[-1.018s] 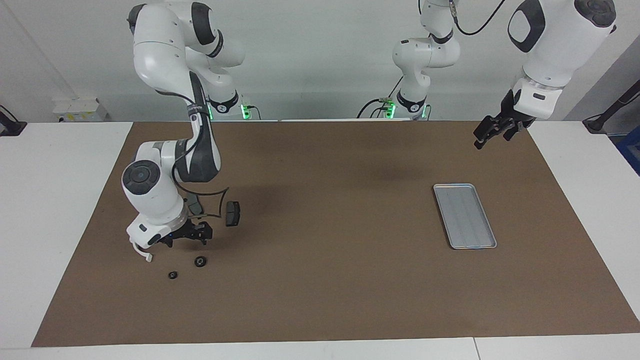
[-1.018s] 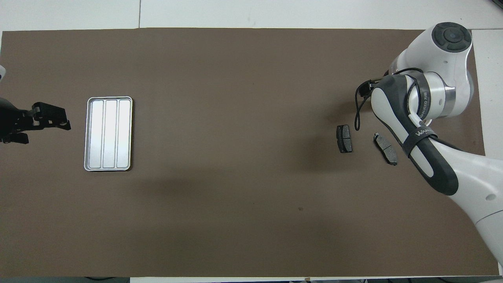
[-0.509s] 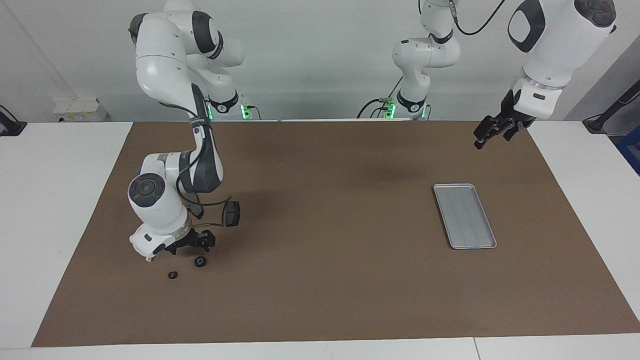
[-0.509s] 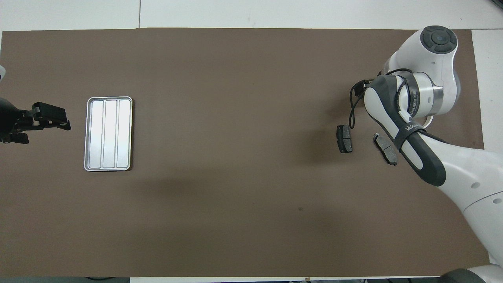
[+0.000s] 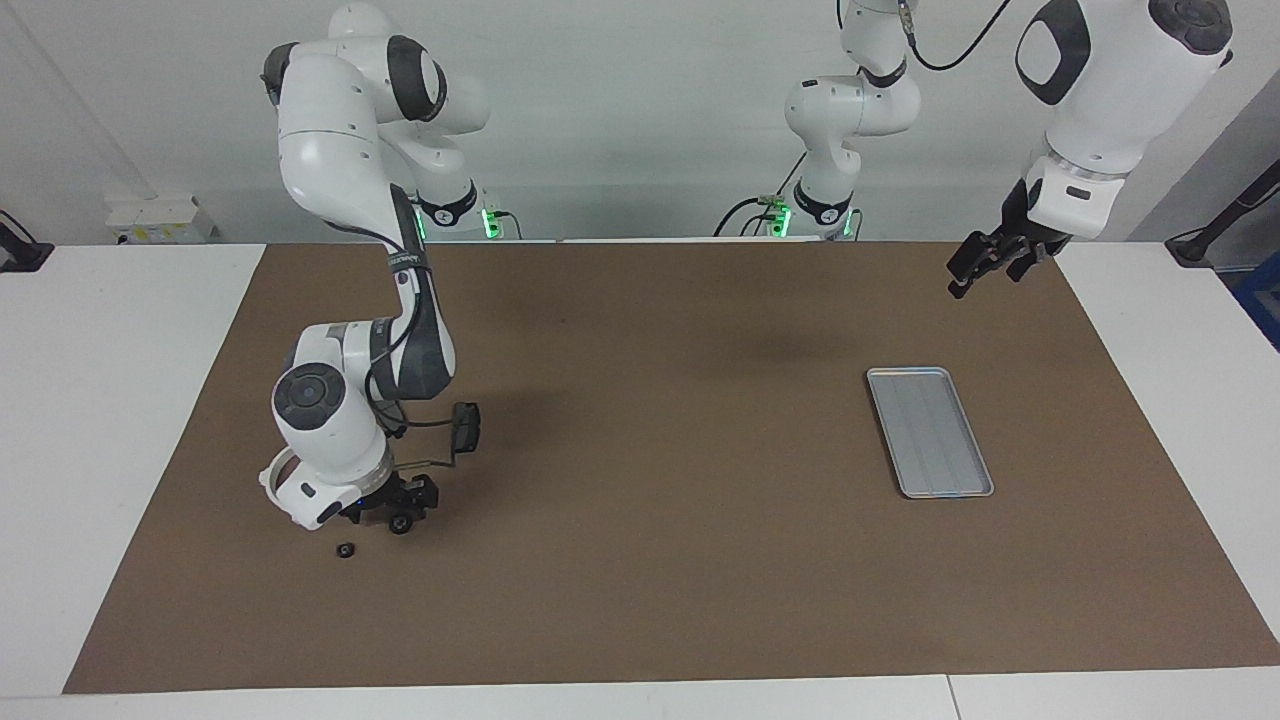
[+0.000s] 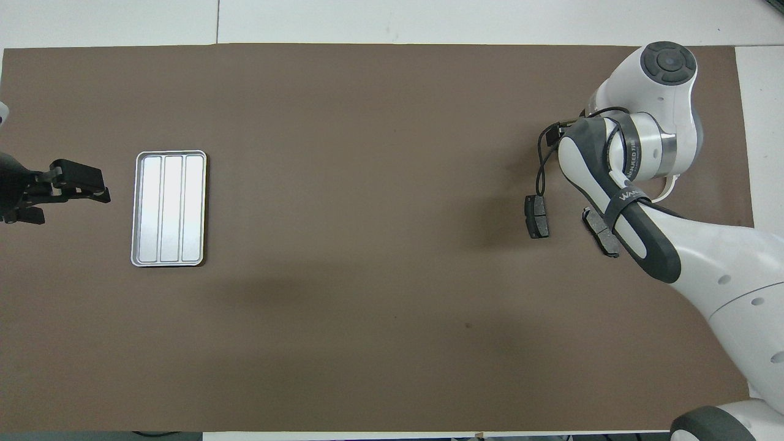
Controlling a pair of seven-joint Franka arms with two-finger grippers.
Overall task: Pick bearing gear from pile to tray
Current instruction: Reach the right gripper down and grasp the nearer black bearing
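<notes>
Two small black bearing gears lie at the right arm's end of the pile. My right gripper [image 5: 397, 511] is down at mat level, open, its jaws straddling one bearing gear [image 5: 402, 524]. The other gear [image 5: 346, 550] lies free, farther from the robots. In the overhead view the right arm's wrist hides both gears and the gripper. The silver tray [image 5: 930, 432] [image 6: 168, 208] lies bare toward the left arm's end. My left gripper [image 5: 975, 265] [image 6: 78, 187] waits open in the air beside the tray.
One dark brake pad [image 5: 465, 428] [image 6: 537, 216] lies beside the right wrist, and a second brake pad [image 6: 599, 231] is partly under the forearm. A sliver of the white plastic arc [image 5: 272, 472] shows beside the wrist. Brown mat [image 5: 650, 480] covers the table.
The right gripper has come down and shifted toward the middle of the table, from above the pile to around one gear. The left arm has not moved.
</notes>
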